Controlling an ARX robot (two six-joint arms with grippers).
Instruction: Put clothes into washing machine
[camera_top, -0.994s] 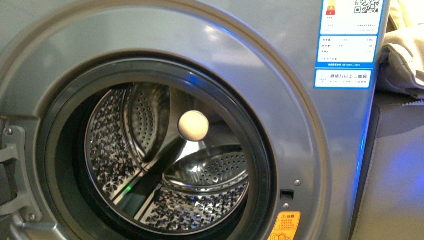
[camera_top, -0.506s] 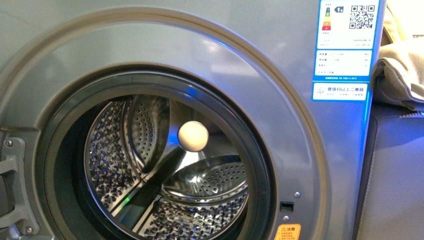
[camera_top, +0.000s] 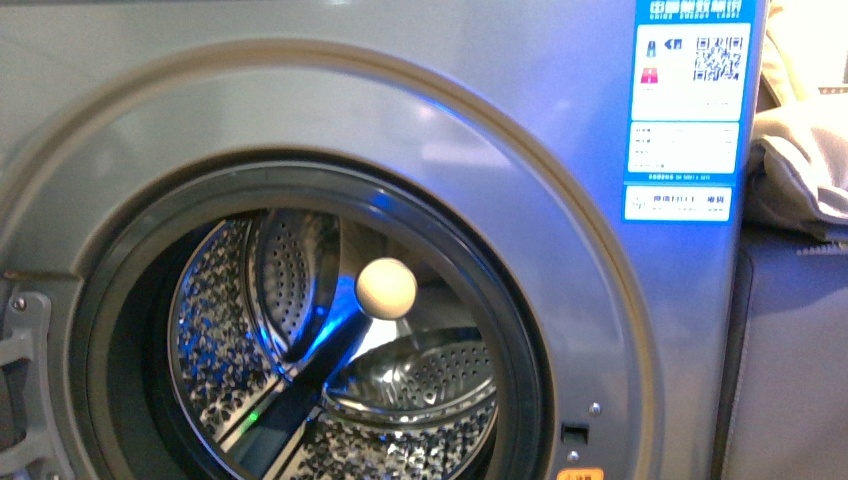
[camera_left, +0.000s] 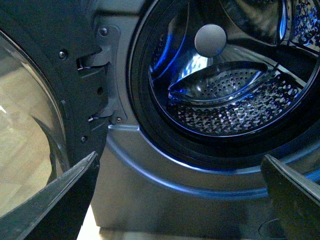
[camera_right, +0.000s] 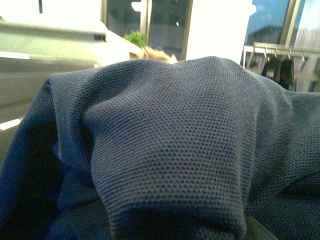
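The silver-grey washing machine (camera_top: 470, 130) fills the front view, its dark-rimmed porthole (camera_top: 520, 340) open onto the shiny perforated drum (camera_top: 215, 330). No arm shows in that view. In the left wrist view my left gripper (camera_left: 180, 200) is open, its dark fingers (camera_left: 60, 200) spread wide below the porthole (camera_left: 145, 125), nothing between them. The drum (camera_left: 235, 110) shows bare steel inside. The dark navy clothes (camera_right: 170, 150) fill the right wrist view in bunched folds. My right gripper is shut on them, its fingers hidden under the fabric.
The machine's open door (camera_left: 30, 130) with its hinge bracket (camera_left: 100, 75) hangs beside the porthole. A beige cloth (camera_top: 800, 170) lies on a grey surface to the machine's right. An energy label (camera_top: 690, 110) sits on the front panel. A pale round knob (camera_top: 386, 289) is at the drum's centre.
The front view has tilted upward: the porthole, label and beige cloth have all slid lower in frame, and the orange warning sticker has almost dropped out at the bottom.
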